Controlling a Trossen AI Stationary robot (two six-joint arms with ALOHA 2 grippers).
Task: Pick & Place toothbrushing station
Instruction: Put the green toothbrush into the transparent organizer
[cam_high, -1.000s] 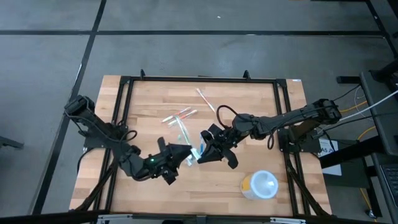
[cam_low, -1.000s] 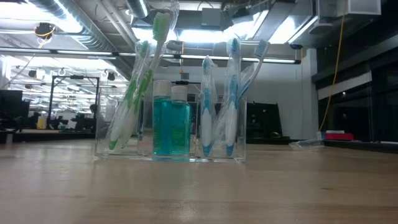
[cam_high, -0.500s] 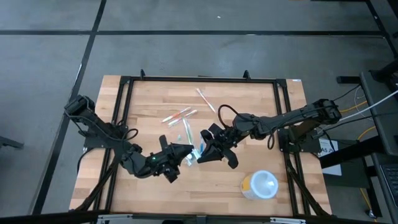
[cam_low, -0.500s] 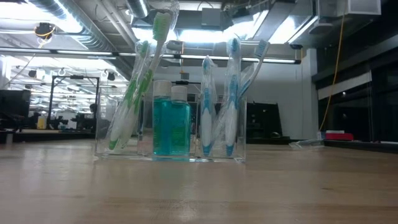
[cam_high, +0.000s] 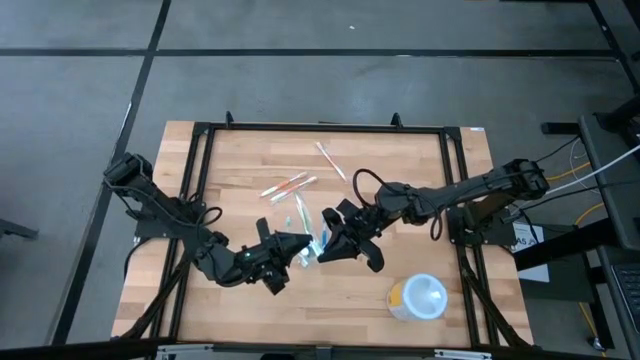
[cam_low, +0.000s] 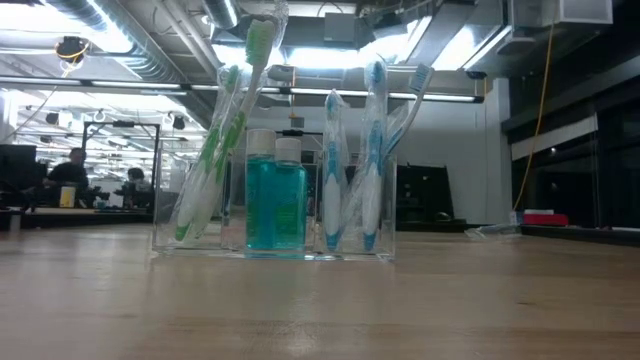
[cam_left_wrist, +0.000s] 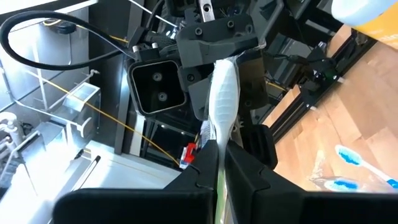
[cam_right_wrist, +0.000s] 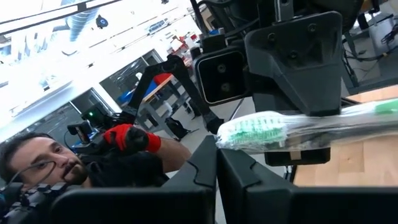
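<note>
I am judging the job partly done: the toothbrushing station (cam_low: 272, 205) is standing upright on the surface (cam_high: 420, 180), already carrying several brushes and two teal bottles (cam_low: 276, 200). Loose toothbrushes (cam_high: 290, 186) are lying behind the wrapped toothbrush (cam_left_wrist: 222, 102), still to load. Both hands are meeting at that toothbrush: my left hand (cam_left_wrist: 221, 177) is clamping one end, my right hand (cam_right_wrist: 216, 168) is pinching the bristle end.
</note>
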